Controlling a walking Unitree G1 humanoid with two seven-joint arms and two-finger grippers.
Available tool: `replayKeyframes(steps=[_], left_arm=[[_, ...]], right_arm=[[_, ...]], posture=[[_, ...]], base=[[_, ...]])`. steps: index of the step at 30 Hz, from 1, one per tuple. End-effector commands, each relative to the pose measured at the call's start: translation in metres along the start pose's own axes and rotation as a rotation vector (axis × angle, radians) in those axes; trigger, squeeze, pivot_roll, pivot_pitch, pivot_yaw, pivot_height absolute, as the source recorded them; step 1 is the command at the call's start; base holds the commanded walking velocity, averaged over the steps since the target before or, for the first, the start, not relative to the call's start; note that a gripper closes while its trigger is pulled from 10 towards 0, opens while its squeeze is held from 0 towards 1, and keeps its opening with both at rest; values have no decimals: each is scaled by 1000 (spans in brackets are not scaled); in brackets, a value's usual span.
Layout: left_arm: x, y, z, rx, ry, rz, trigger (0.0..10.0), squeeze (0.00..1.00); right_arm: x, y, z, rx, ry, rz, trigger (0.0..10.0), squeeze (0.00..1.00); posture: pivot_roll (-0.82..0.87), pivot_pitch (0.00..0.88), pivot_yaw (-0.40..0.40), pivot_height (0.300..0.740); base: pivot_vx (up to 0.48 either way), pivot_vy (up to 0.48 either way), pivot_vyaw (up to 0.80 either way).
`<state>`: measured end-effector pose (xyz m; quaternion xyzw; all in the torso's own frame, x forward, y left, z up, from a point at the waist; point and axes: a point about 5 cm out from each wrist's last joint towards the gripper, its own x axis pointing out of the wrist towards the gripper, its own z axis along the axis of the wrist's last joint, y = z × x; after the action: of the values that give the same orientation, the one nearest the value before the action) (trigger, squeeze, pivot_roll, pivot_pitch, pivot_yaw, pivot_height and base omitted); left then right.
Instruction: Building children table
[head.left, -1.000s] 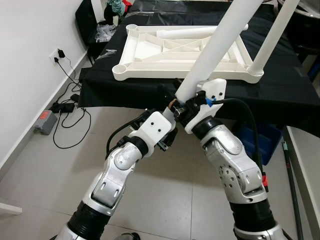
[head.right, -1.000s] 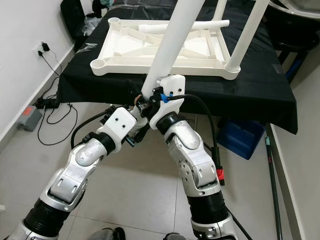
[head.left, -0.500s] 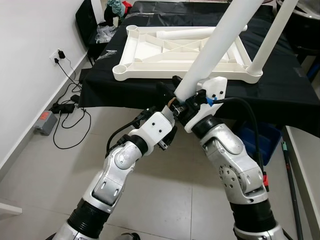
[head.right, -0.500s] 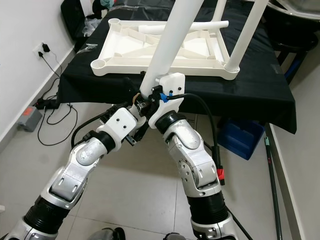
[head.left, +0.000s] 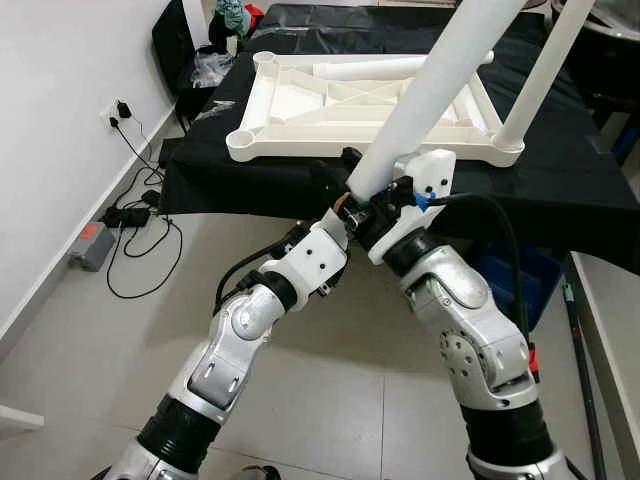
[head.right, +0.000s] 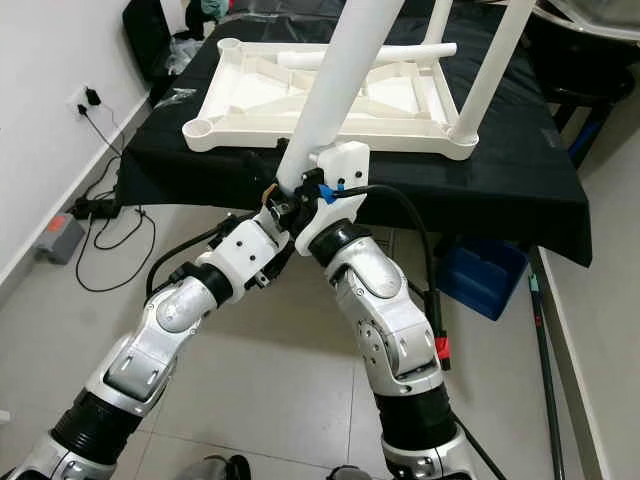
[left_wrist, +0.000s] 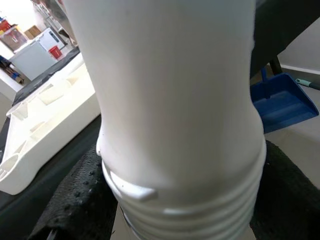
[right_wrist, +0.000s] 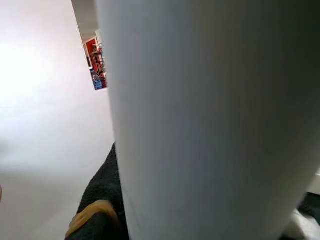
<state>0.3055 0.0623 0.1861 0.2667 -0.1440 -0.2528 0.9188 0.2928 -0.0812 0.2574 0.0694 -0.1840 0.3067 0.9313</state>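
Both the left gripper (head.left: 345, 203) and right gripper (head.left: 372, 203) clamped the threaded lower end of a long white plastic table leg (head.left: 425, 90) between their fingers. Beyond the jaws, the upturned white plastic tabletop frame (head.left: 300, 105) lay on a black-draped table (head.left: 560, 180).

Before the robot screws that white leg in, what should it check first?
1. Both grippers on the loose leg: ok, left gripper and right gripper clamp its lower end.
2. Threaded end free to go in: not ok, the ridges sit between the left gripper's fingers.
3. Table top lying upside down on the black cloth: ok.
4. Empty corner holes: ok, two open holes on the left side.
5. Leg lined up with a hole: not ok, it tilts far off.
6. Standing leg tight: cannot tell.
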Motion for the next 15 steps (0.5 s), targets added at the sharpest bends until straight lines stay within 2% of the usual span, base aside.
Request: replayKeyframes(steps=[1,3,4,5,6,7,11,12,13,14,15], left_arm=[[-1,1,0,18,-15,7,0,0],[0,1,0,20,-15,11,0,0],[1,1,0,26,-6,12,10000,0],[1,1,1,27,-8,12,10000,0],[2,0,2,35,-13,8,10000,0],[2,-1,3,42,-20,7,10000,0],[0,-4,4,49,-29,-3,10000,0],[0,-4,4,49,-32,-5,10000,0],[0,-5,5,54,-35,-8,10000,0],[0,-5,5,54,-35,-8,10000,0],[-1,-5,5,58,-40,-10,10000,0]], right_arm=[[0,6,-3,14,17,27,0,0],[-1,6,-3,14,19,26,0,0],[0,5,-3,10,23,20,0,0],[0,4,-3,8,25,13,0,0],[0,3,-3,6,27,6,1020,0],[1,2,-3,9,28,-1,10000,0],[2,-1,-2,10,28,-12,10000,0],[3,-1,-2,4,26,-15,10000,643],[3,-2,-2,2,25,-21,10000,1000],[3,-2,-2,2,25,-21,10000,1000],[3,-3,-2,-1,26,-23,10000,0]], posture=[[69,165,-7,740],[69,165,-7,740],[69,168,-5,740],[68,167,-6,740],[69,166,-7,740],[70,166,-9,740],[70,170,-8,740],[71,170,-9,740],[71,170,-9,740],[71,170,-9,740],[72,171,-10,740]], base=[[0,0,0],[0,0,0],[0,0,0],[0,0,0],[0,0,0],[0,0,0],[0,0,0],[0,0,0],[0,0,0],[0,0,0],[0,0,0]])
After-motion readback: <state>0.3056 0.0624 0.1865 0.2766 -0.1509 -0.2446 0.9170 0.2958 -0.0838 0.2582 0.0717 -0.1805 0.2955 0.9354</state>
